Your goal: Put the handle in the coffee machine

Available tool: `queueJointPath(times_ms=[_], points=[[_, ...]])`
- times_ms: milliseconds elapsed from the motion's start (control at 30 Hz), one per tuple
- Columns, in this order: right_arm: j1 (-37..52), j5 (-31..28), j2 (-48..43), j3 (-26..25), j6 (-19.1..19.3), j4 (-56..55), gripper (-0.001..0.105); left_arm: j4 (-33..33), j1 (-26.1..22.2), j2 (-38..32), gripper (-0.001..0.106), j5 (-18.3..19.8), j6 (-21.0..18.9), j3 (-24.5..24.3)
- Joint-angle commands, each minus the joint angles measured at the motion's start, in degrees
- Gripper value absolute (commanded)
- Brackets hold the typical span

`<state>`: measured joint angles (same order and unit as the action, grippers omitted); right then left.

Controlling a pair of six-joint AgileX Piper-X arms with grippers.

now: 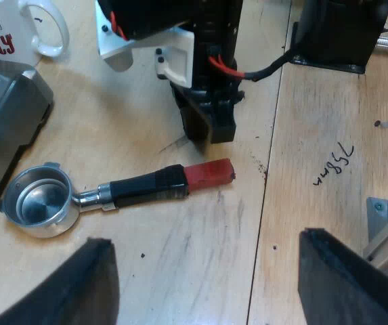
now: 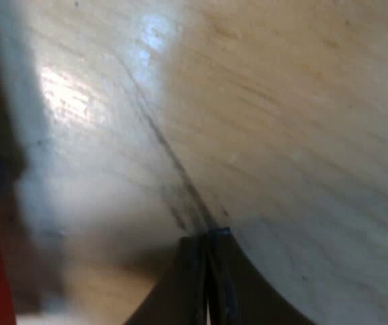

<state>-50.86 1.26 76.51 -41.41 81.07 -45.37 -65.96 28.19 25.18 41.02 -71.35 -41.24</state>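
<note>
Right gripper [image 2: 207, 277] has its two black fingers pressed together with nothing between them. The tips are close to the table [image 2: 282, 101]. From the left wrist view, the right gripper [image 1: 209, 132] hangs just beside the red end [image 1: 209, 174] of the holder [image 1: 139, 188]. I cannot tell if it touches. Left gripper [image 1: 207, 284] has its fingers wide apart and holds nothing. It is farther from the holder.

The holder lies flat on the table, not yet in the coffee machine [image 1: 7, 115]. Its long line runs away from the machine. The round metal cup [image 1: 41, 200] is just beside the machine's bottom corner, and the red end points away from the machine. So the right gripper is the nearer one, and it is at the end far from the machine. I think its fingers must open first. Then they should close across the handle, not along it.

The holder has a shiny round cup that looks empty. After the cup come a short metal neck, a black grip and the red end. It looks smooth, so it may slip or turn if held only at the tip.

A white mug [image 1: 34, 30] with red letters stands near the machine. Some dark writing [image 1: 332, 166] is on the table, well away from the machine.
</note>
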Motion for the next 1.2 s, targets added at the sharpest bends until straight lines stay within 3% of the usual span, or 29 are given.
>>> queueJointPath(times_ms=[33,433,567,1033,1200], points=[[-0.12,1.40,1.56,0.11,-0.37,0.54,0.000,-0.26,0.28,0.19,0.059,-0.51,-0.72,0.30],[-1.78,4.96,2.63,-0.77,-5.80,0.77,0.000,-1.49,0.28,0.19,0.059,-0.51,-0.72,0.30],[-4.32,5.52,2.63,-0.83,-10.21,2.64,0.000,-1.49,0.28,0.19,0.059,-0.51,-0.72,0.30],[-8.81,8.91,3.40,-0.83,-19.69,12.09,0.000,-1.49,0.28,0.19,0.059,-0.51,-0.72,0.30],[-8.92,12.93,6.03,-2.07,-19.70,14.73,0.000,-1.49,0.28,0.19,0.059,-0.51,-0.72,0.30]])
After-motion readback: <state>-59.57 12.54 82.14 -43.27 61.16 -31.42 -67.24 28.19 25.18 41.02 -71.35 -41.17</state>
